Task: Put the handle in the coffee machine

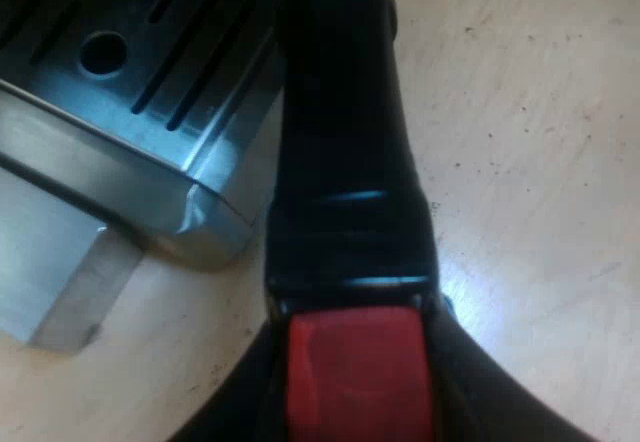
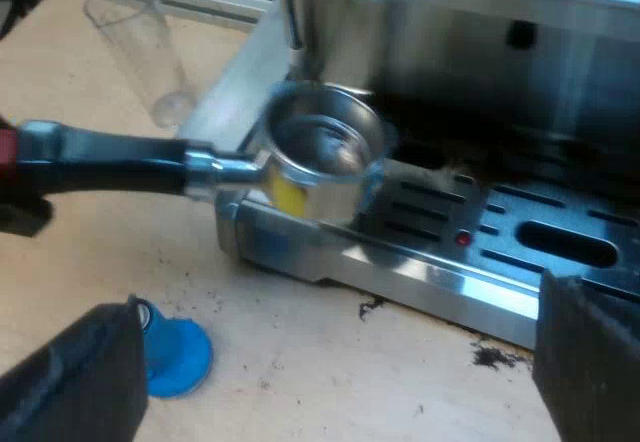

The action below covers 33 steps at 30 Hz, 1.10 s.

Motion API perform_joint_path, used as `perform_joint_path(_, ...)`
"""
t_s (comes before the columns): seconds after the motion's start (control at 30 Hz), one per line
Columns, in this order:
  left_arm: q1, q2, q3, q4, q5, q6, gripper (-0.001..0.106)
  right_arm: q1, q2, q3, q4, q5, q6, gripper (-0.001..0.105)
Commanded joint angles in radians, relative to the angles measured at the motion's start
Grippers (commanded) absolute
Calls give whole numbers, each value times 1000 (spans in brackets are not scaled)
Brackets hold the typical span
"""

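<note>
- Found left gripper (image 1: pixel 360 402) clenched on the holder's dark handle (image 1: pixel 345 162), fingers (image 1: pixel 490 392) pressing either side of the red end (image 1: pixel 360 362).
- Noted the handle running out from that grip past the corner of the drip tray (image 1: pixel 150 82); counted long slots and one round hole in the tray's top.
- Located the holder (image 2: pixel 320 152) loose, not locked in: metal basket open upward, sitting at the drip tray's corner, low before the espresso machine (image 2: pixel 460 52) front.
- Cannot tell whether basket touches the tray or hangs just above it.
- Confirmed handle roughly level, reaching from the basket out over the table (image 2: pixel 80 262).
- Recorded a yellow patch (image 2: pixel 290 197) on the basket's side.
- Found right gripper (image 2: pixel 335 342) released: fingers (image 2: pixel 70 387) wide apart, nothing between them, above the table near the tray's edge.
- Logged a clear measuring glass (image 2: pixel 135 47) on the table beyond the handle, apart from the holder.
- Logged a blue tamper (image 2: pixel 175 357) on the table, just beside one right finger, well apart from the basket.
- Noted dark coffee grounds (image 2: pixel 490 357) scattered on the table along the tray's edge.
</note>
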State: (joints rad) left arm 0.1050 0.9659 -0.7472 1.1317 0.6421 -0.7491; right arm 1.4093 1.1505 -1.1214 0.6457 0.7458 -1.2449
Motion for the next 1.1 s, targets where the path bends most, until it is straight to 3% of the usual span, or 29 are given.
perform_joint_path(0.03,0,22,-14,-16,90,8,0,2,46,-3,-51,10,-84,80)
perform_joint_path(0.13,8,49,-14,-52,100,8,0,2,106,-3,-113,88,-97,73)
perform_joint_path(0.33,95,95,-14,-112,163,33,0,2,223,-3,-272,142,-101,60)
perform_joint_path(0.57,126,167,-14,-95,203,209,0,2,350,-3,-499,240,-150,60)
perform_joint_path(0.7,126,200,-14,-133,260,210,0,2,405,-3,-580,292,-150,59)
perform_joint_path(0.9,126,256,-14,-187,267,210,0,2,474,-3,-683,370,-237,56)
perform_joint_path(0.97,126,265,-14,-201,276,210,0,2,494,-3,-723,381,-248,50)
perform_joint_path(1.1,126,293,-14,-219,285,210,0,-7,533,-3,-787,442,-248,50)
